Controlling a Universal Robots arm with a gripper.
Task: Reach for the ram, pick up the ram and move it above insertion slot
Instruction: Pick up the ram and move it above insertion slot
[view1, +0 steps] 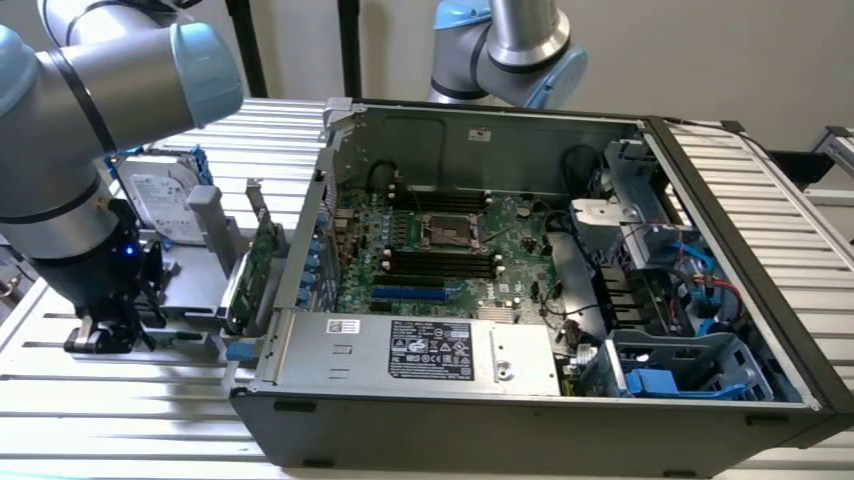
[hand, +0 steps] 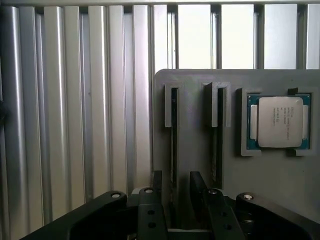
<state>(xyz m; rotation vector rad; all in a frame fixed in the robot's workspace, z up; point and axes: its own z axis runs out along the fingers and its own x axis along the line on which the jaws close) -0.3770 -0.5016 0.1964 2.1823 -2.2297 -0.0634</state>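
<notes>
Gripper low at the bench's end on the exterior view's left, fingers apart either side of the ram, on edge in a gray holder slot, open PC case toward that view's right.

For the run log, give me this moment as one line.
stage: reaching | fingers: open, empty, one each side over the ram | ram: edge-up in grey holder, not lifted
</notes>
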